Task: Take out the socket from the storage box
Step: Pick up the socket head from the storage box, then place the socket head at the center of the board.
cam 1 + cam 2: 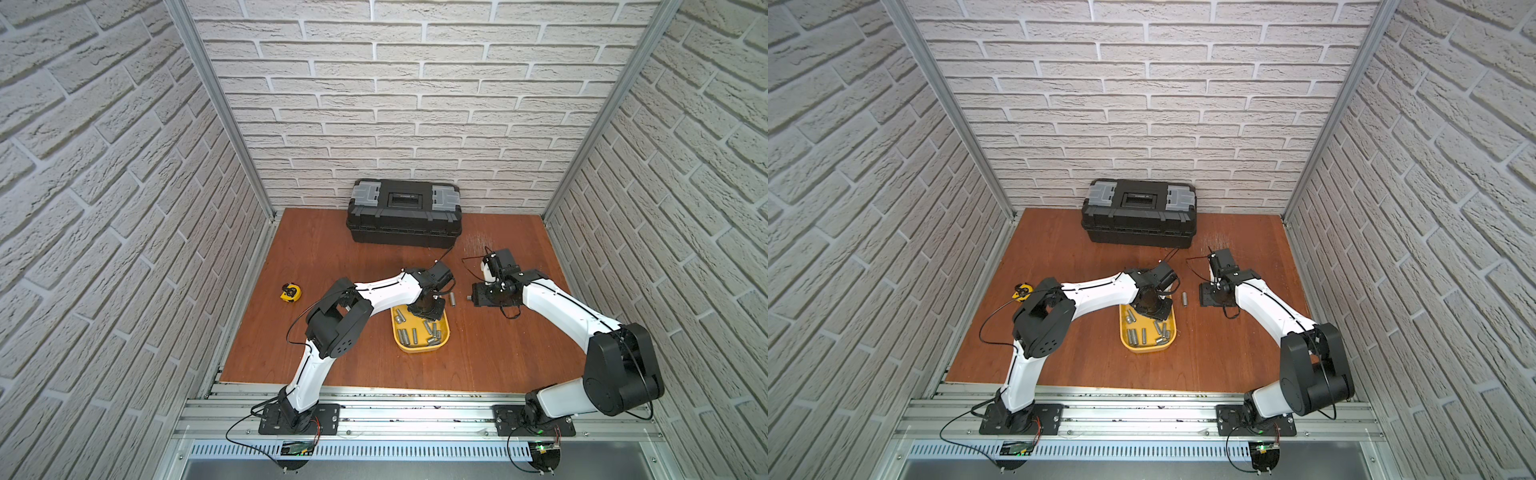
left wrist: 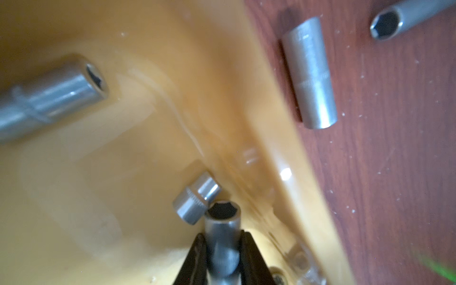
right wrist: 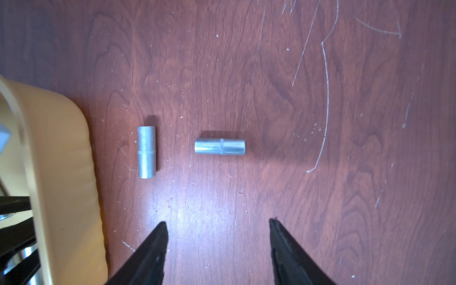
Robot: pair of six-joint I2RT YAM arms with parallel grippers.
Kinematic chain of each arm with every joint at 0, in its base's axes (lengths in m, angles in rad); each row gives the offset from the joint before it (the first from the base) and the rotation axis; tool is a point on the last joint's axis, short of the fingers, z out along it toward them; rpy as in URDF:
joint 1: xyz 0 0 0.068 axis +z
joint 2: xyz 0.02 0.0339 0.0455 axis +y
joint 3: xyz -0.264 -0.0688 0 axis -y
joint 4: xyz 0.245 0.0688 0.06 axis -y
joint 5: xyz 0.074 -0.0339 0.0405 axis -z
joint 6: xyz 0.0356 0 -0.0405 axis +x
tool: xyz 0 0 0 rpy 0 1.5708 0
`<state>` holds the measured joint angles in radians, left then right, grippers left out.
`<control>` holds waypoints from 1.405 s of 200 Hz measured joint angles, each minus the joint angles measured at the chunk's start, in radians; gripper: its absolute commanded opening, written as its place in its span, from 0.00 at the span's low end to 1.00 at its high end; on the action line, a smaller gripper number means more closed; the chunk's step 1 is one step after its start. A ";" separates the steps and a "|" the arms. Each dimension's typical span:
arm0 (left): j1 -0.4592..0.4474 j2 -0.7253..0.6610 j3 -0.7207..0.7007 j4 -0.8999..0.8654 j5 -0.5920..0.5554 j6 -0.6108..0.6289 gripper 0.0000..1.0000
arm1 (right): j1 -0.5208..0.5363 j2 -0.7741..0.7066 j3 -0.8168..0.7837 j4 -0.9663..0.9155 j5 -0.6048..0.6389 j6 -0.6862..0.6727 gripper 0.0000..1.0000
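In a top view the desk [image 1: 498, 357] is bare along the front rail. Mid-frame, the storage box [image 1: 417, 348] holds scattered sockets; the left arm hides its far end. The blurred left wrist view shows the left gripper [image 2: 222, 238] clenched on a socket [image 2: 222, 222] inside the box, near its wall. Right of the rim a loose socket [image 3: 146, 151] lies on the desk; the right gripper [image 3: 218, 224] hangs released, empty. A black toolbox [image 1: 405, 216] stands against the far wall.

Black toolbox [image 1: 404, 216] closed, at back brick wall [image 1: 415, 104]; yellow tape measure [image 1: 290, 292] on wooden table [image 1: 316, 249], well apart
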<state>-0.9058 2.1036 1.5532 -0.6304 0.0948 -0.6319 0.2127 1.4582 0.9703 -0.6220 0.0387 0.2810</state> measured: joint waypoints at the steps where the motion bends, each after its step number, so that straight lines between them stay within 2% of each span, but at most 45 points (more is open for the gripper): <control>1: 0.000 0.000 0.000 0.000 0.000 0.000 0.17 | 0.000 0.000 0.000 0.000 0.000 0.000 0.66; 62: 0.001 -0.026 0.000 -0.042 -0.046 0.007 0.16 | -0.001 0.000 0.000 0.003 -0.002 0.000 0.66; 102: 0.030 -0.174 0.000 -0.080 -0.106 0.012 0.17 | -0.001 0.000 0.000 0.003 -0.004 0.000 0.66; 130: 0.110 -0.310 -0.013 -0.083 -0.148 0.027 0.19 | -0.001 0.000 0.000 0.005 -0.007 0.000 0.66; 165: 0.272 -0.420 -0.093 -0.091 -0.182 0.050 0.19 | -0.001 0.000 0.000 0.005 -0.010 0.000 0.66; 207: 0.407 -0.383 -0.148 -0.128 -0.192 0.091 0.18 | -0.001 0.000 0.000 0.005 -0.013 0.000 0.66; 281: 0.423 -0.175 -0.155 -0.127 -0.166 0.124 0.17 | -0.001 0.000 -0.014 0.009 -0.014 0.000 0.66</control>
<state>-0.4824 1.9289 1.3983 -0.7570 -0.0715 -0.5083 0.2119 1.4582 0.9558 -0.6128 0.0250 0.2813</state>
